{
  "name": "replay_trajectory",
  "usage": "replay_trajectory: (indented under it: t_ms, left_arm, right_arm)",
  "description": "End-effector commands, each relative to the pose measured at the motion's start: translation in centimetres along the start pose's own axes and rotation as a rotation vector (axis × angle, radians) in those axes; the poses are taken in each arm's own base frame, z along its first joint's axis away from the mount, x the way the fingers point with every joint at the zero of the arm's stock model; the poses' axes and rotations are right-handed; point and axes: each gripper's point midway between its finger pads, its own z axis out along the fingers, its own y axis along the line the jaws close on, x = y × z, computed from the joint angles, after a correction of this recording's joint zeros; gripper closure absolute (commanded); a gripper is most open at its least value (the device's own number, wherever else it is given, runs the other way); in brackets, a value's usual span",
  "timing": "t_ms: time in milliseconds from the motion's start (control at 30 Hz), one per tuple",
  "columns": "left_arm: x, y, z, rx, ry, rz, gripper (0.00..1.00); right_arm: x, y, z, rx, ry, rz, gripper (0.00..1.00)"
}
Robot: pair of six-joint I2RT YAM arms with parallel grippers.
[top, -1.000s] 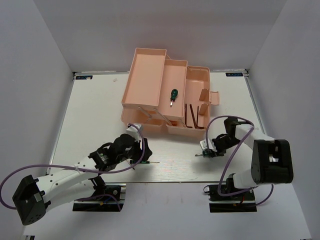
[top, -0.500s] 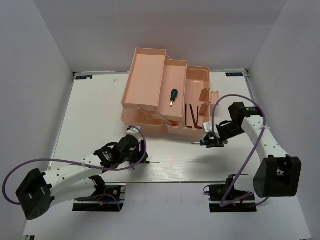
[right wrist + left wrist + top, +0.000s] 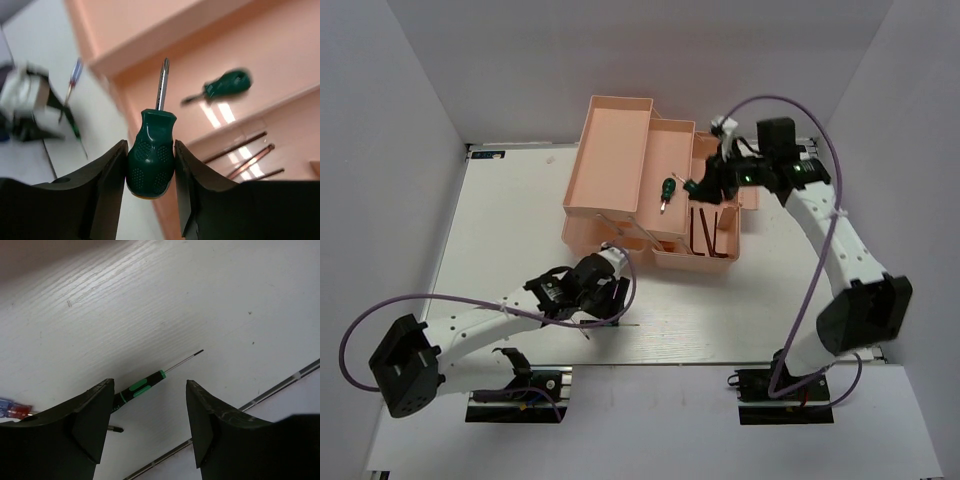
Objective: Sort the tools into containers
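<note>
Table [image 3: 510,230]: bears the toolbox and two loose tools.
Toolbox [image 3: 610,170]: far centre of the table, trays stepped out to the left.
Stubby screwdriver [image 3: 666,189]: in the middle tray [image 3: 672,150].
Hex keys [image 3: 704,230]: in the near right compartment, right of that tray.
Held screwdriver [image 3: 151,165]: between the right gripper [image 3: 705,183] fingers, above the toolbox's right part.
Precision screwdriver [image 3: 140,389]: on the table near of the toolbox, below the parted left gripper [image 3: 149,395] fingers, untouched.
Thin screwdriver [image 3: 74,79]: on the table, just beside the precision screwdriver.

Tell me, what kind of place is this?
Probably a robot lab bench: a left arm and right arm mounted at a white table, blank walls around, and a pink toolbox.
</note>
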Motion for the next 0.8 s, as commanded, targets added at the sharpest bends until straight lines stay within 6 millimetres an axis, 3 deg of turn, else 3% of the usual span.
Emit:
replay_trajectory:
  t_ms: [0, 100, 233, 267, 300, 400, 433, 633, 700, 767]
  left_arm:
    - [-0.7, -0.9, -0.7, 0.03, 0.049, 0.126, 0.3]
    - [-0.4, -0.6, -0.8, -0.009, 0.113, 0.163, 0.29]
    - [1.3, 0.6, -0.2, -0.09, 0.232, 0.219, 0.29]
    - [1.6, 0.7, -0.1, -0.099, 0.255, 0.222, 0.29]
    - [2.0, 0.6, 0.2, -0.1, 0.273, 0.232, 0.29]
    - [2.6, 0.6, 0.8, -0.109, 0.318, 0.267, 0.29]
    - [2.8, 0.5, 0.9, -0.104, 0.33, 0.267, 0.29]
    - [2.1, -0.3, 1.0, -0.044, 0.331, 0.338, 0.33]
    - [2.5, -0.4, 1.1, -0.033, 0.348, 0.351, 0.33]
    - [3.4, -0.1, 1.8, -0.034, 0.394, 0.374, 0.33]
  right_arm:
    - [-7.0, -2.9, 2.0, 0.143, -0.128, 0.264, 1.0]
    - [-7.4, -5.3, 5.6, 0.172, -0.099, 0.395, 1.0]
    - [-6.8, -6.8, 8.3, 0.231, -0.06, 0.406, 0.97]
    - [-6.1, -7.2, 8.9, 0.221, -0.043, 0.42, 0.81]
    - [-5.5, -7.2, 9.1, 0.215, -0.023, 0.434, 0.55]
    - [-5.0, -6.7, 9.2, 0.161, -0.009, 0.42, 0.26]
    - [-5.0, -6.7, 9.0, 0.162, -0.008, 0.413, 0.22]
    - [-3.6, -6.2, 7.4, 0.154, 0.001, 0.409, 0.16]
    - [-2.6, -6.0, 6.5, 0.16, 0.004, 0.426, 0.15]
    - [-2.8, -5.9, 6.0, 0.151, -0.021, 0.418, 0.12]
